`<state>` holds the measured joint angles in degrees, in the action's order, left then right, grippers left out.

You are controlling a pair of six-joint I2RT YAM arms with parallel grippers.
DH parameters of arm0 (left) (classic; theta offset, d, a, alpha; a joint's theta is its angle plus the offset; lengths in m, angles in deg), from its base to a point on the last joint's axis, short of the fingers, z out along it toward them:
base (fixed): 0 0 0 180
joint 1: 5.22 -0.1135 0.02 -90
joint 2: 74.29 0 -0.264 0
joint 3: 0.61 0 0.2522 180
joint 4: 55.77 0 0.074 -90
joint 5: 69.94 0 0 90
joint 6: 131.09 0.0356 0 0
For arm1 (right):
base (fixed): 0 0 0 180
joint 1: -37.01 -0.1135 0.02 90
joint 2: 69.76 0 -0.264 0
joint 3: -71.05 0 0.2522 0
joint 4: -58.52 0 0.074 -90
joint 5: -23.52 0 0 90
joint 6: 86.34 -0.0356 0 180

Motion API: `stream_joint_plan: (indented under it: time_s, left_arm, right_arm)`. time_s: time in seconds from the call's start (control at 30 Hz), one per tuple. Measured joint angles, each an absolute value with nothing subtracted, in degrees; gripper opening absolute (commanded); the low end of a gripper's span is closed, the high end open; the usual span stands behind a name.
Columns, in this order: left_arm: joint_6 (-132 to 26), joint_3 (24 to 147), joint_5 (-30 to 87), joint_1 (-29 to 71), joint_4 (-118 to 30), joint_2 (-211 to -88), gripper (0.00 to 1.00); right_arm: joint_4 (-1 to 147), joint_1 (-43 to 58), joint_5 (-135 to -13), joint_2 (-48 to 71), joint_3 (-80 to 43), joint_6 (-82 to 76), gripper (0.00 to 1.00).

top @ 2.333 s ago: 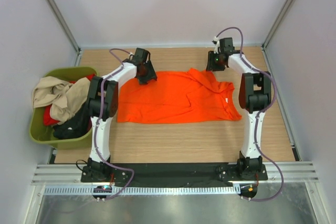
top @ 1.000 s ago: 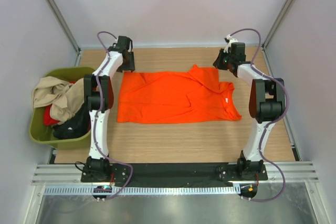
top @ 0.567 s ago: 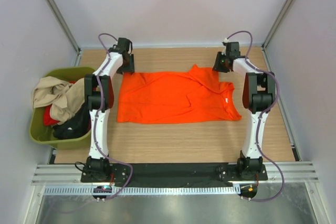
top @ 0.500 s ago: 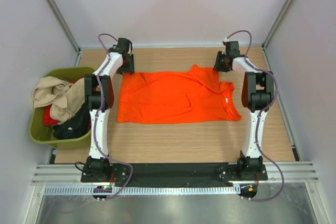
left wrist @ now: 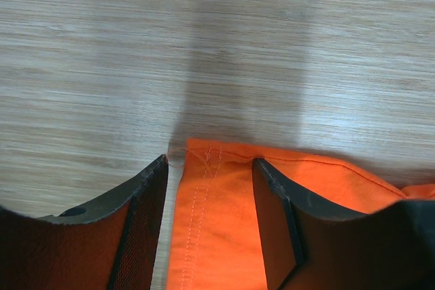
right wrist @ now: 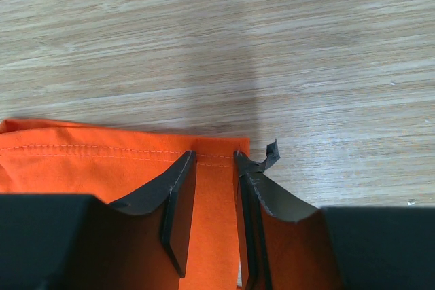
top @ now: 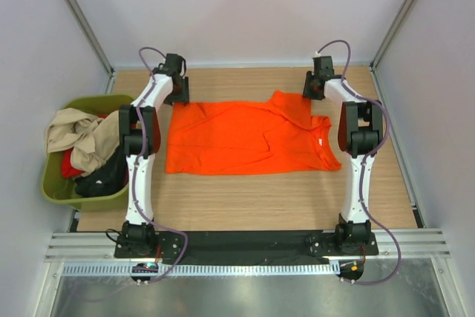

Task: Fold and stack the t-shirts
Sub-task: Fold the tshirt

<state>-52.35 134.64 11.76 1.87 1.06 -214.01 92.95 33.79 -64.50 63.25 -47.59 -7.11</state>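
The bright orange t-shirt [top: 245, 139] lies spread flat on the wooden table, neck to the right. My left gripper [top: 178, 99] hangs over its far left corner. In the left wrist view that gripper [left wrist: 210, 161] is open, and the stitched hem corner [left wrist: 204, 188] lies flat between its fingers. My right gripper [top: 311, 96] is over the far right sleeve. In the right wrist view it [right wrist: 214, 155] is open a narrow way, with the sleeve edge [right wrist: 102, 157] flat on the table between its fingers. Beige [top: 78, 135], red [top: 70, 165] and black [top: 104, 176] shirts are piled in the tub.
The olive-green tub [top: 56, 191] stands on the table's left end. White walls and metal posts close in the far side and both flanks. A torn scrap of black tape [right wrist: 270, 154] sticks out from my right finger. Bare wood [top: 245, 198] shows on the near side of the shirt.
My right gripper has closed partway over the sleeve edge, and its wrist has shifted slightly left. Before that, both arms drew outward and away, spreading the shirt. The left arm has held still over the last second.
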Motion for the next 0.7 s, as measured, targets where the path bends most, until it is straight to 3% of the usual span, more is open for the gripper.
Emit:
stream_joint_plan:
  time_s: [0.33, 0.43, 0.57, 0.7]
  left_arm:
    - [-51.68, 134.71, 13.16, 1.24, 1.11, -214.01, 0.47]
    - [-51.26, 134.73, 13.27, 1.24, 1.13, -214.01, 0.40]
    - [-51.15, 134.73, 13.47, 1.24, 1.13, -214.01, 0.17]
    - [-51.06, 134.73, 13.69, 1.24, 1.13, -214.01, 0.08]
  right_arm:
    - [92.99, 33.74, -63.80, 63.21, -47.70, -7.35, 0.40]
    - [94.48, 33.76, -63.14, 63.23, -48.79, -7.52, 0.41]
    - [95.94, 33.76, -62.73, 63.69, -51.50, -7.92, 0.41]
    - [95.99, 33.76, -62.53, 63.75, -51.61, -8.14, 0.42]
